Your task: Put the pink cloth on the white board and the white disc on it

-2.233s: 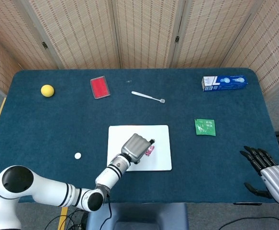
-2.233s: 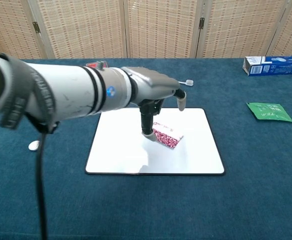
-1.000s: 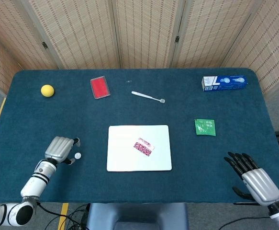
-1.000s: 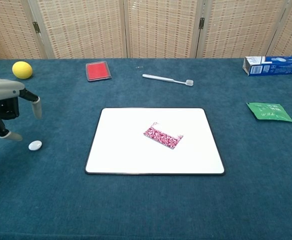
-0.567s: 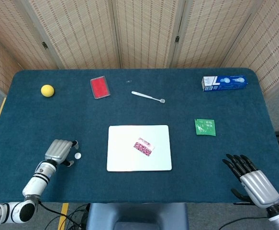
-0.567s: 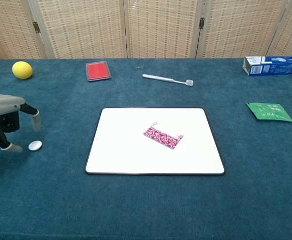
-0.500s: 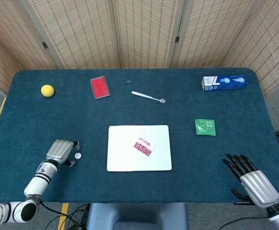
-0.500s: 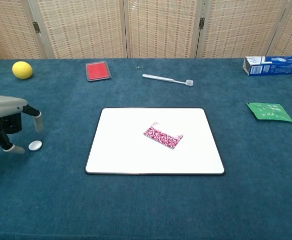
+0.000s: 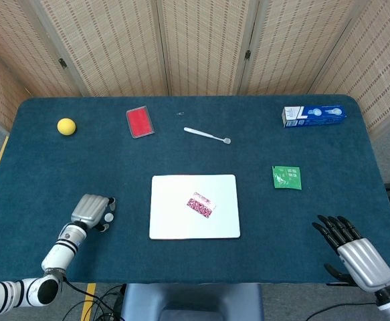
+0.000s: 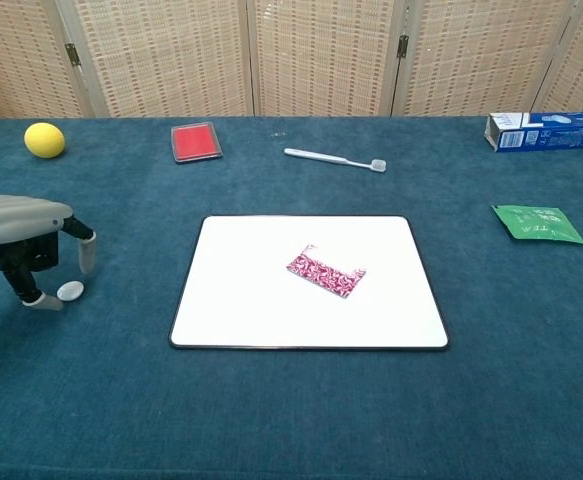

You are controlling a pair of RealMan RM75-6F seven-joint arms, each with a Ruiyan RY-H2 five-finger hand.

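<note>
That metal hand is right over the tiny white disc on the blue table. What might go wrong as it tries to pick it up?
The small white disc lies flat on the soft blue tablecloth, so the left hand may nudge it aside or fail to get under it. If lifted, so small a piece could slip out on the way to the folded pink patterned cloth on the white board.

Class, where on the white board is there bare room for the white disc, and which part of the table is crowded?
The white board is bare all around the pink cloth, widest on its left half. The table is most crowded along its far side; at the left, the left hand stands over the white disc. The right hand waits at the near right corner.
</note>
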